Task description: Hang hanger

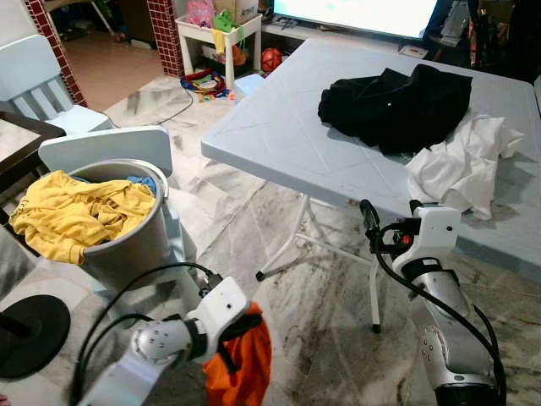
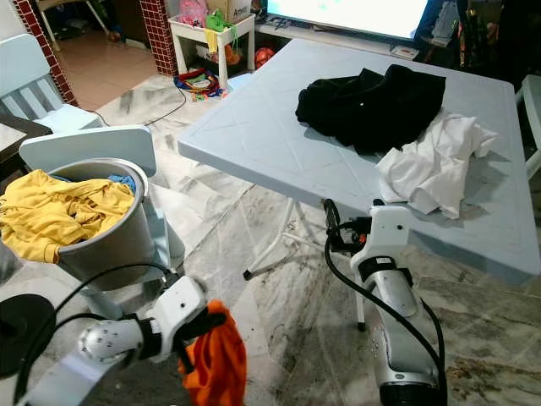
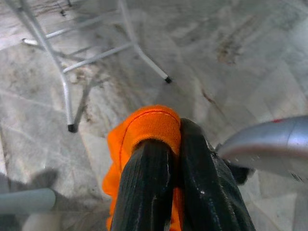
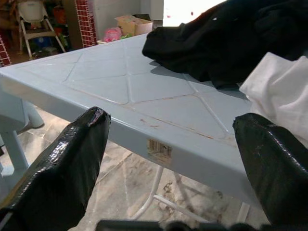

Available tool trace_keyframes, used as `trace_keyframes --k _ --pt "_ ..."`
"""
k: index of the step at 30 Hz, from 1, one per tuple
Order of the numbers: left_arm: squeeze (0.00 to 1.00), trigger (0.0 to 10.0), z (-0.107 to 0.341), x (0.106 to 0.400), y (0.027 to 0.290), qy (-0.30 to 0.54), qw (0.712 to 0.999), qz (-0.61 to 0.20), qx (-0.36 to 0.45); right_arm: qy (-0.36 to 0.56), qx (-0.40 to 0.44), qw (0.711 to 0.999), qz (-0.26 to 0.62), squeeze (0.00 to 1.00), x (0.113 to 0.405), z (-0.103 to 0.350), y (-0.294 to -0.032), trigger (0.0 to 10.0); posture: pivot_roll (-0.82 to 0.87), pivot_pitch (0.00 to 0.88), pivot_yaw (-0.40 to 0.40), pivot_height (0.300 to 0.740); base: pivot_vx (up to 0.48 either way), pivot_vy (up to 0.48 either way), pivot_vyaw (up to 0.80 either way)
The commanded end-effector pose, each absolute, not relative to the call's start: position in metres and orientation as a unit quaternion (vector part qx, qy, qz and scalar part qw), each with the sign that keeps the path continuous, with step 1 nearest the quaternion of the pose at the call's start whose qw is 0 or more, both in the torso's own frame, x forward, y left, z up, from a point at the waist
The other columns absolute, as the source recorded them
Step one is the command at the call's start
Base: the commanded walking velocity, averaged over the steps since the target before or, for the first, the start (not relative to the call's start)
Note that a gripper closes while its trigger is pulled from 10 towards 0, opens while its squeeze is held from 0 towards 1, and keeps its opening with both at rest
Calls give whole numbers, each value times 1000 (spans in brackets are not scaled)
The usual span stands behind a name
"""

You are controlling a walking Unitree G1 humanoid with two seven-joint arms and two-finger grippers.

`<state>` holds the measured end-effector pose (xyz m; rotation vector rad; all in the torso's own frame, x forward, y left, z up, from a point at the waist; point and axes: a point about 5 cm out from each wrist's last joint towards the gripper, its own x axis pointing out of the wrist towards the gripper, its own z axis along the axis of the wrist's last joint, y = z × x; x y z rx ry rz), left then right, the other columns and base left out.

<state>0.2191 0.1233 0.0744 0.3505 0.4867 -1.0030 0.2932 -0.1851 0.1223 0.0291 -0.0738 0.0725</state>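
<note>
Nearest me, my left pincer [image 3: 168, 159] hung low over the marble floor [image 1: 321, 296], fingers clamped tight on an orange cloth [image 1: 241, 359] that drooped below it. Just ahead, my right pincer [image 4: 173, 159] stood wide open with nothing in it, level with the near edge of the counter [image 1: 279, 135], so that arm was the nearer to the white garment [image 1: 461, 169] and the black one [image 1: 397, 106] beyond. I could make out no hanger, so I could not tell which way it lay.

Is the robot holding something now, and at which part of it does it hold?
The left gripper is shut on an orange cloth, pinching a folded edge at its top. The right gripper is open, holding nothing.
</note>
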Motion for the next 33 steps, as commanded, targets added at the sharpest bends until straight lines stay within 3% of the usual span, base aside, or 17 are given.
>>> trace_keyframes --k 1,8,9,14,22,25,27,28,31,33 --pt "0 10000 87 221 127 217 810 -506 201 -37 12 999 38 0 295 122 -185 10000 18 97 -36 740 0 0 0" --pt "0 10000 92 215 129 221 778 -544 225 -34 11 999 38 0 294 120 -185 10000 16 98 -34 740 0 0 0" --pt "0 10000 93 208 127 222 758 -568 230 -32 11 999 37 0 294 119 -185 10000 14 99 -33 740 0 0 0" --pt "0 10000 96 198 127 238 718 -610 236 -30 11 999 38 0 294 118 -185 10000 16 99 -32 740 0 0 0" --pt "0 10000 100 198 132 230 704 -617 266 -27 11 999 41 0 295 117 -184 10000 22 102 -33 740 0 0 0" --pt "0 10000 103 202 131 211 725 -600 263 -25 11 999 43 0 295 116 -183 10000 22 103 -34 740 0 0 0" --pt "0 10000 103 221 129 182 798 -532 216 -24 11 999 44 0 295 116 -182 10000 25 102 -34 740 0 0 0" --pt "0 10000 102 235 132 160 858 -461 161 -25 11 999 45 0 296 116 -182 10000 21 101 -34 740 0 0 0" --pt "0 10000 101 242 138 159 881 -421 146 -25 11 999 45 0 296 116 -183 10000 21 102 -37 740 0 0 0" --pt "0 10000 101 264 159 166 943 -273 89 -25 10 999 45 0 296 116 -183 10000 21 101 -37 740 0 0 0"
